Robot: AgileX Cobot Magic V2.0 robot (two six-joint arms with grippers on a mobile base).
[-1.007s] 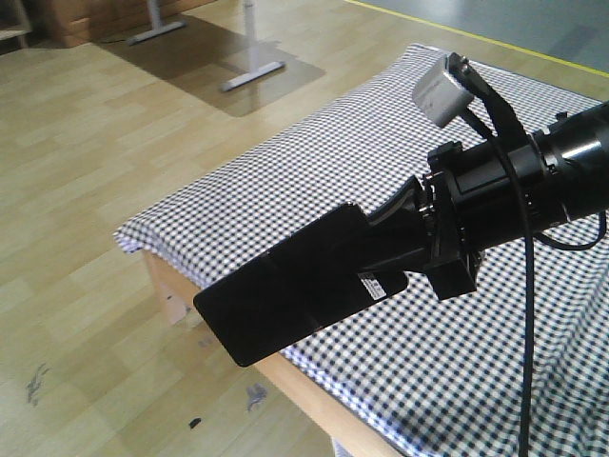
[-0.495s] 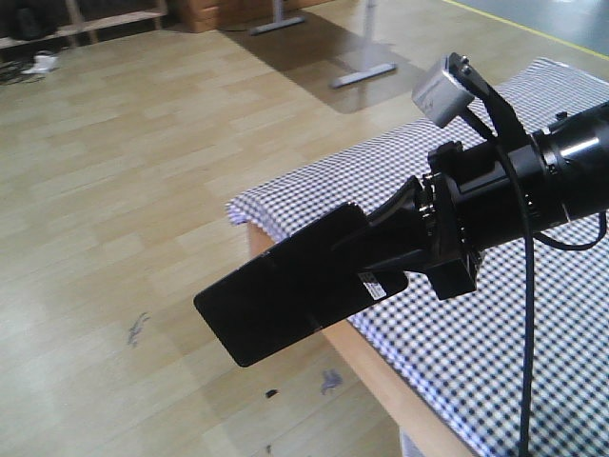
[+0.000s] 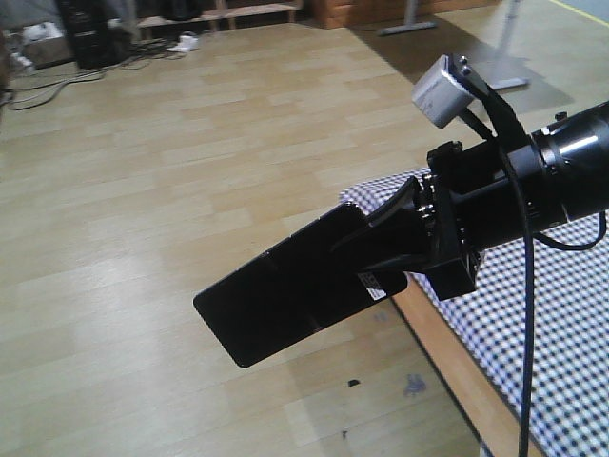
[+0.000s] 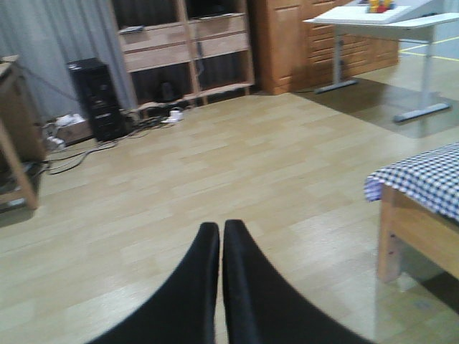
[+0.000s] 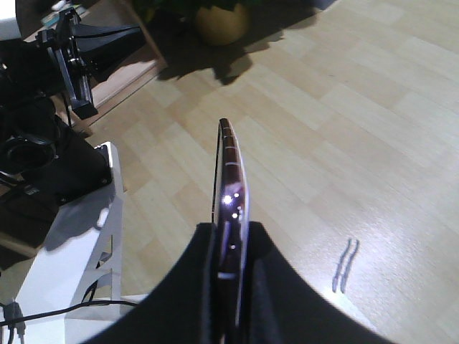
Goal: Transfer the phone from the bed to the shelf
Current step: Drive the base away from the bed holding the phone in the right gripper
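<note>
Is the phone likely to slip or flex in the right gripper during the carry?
Probably stiff: the phone juts out straight, unsagging. Its glossy faces look slippery, and the right gripper pinches only one end, so it may pivot or slide if jolted.

Counts:
- 1 phone [image 3: 285,300]
- 1 bed [image 3: 571,362], one corner in view
- 2 grippers: right gripper [image 5: 231,231] and left gripper [image 4: 220,233], with 2 fingers [image 4: 190,287] each
- 1 grey camera box [image 3: 442,90] on the right arm
- Along the far edge of the floor [image 4: 215,165]: 1 shelf [image 4: 186,36], 1 brown cabinet [image 4: 287,43], 1 white table [image 4: 373,18], 1 black tower [image 4: 97,97]
- 1 pot [image 5: 219,21]
- Cables by the tower: too tangled to count
</note>
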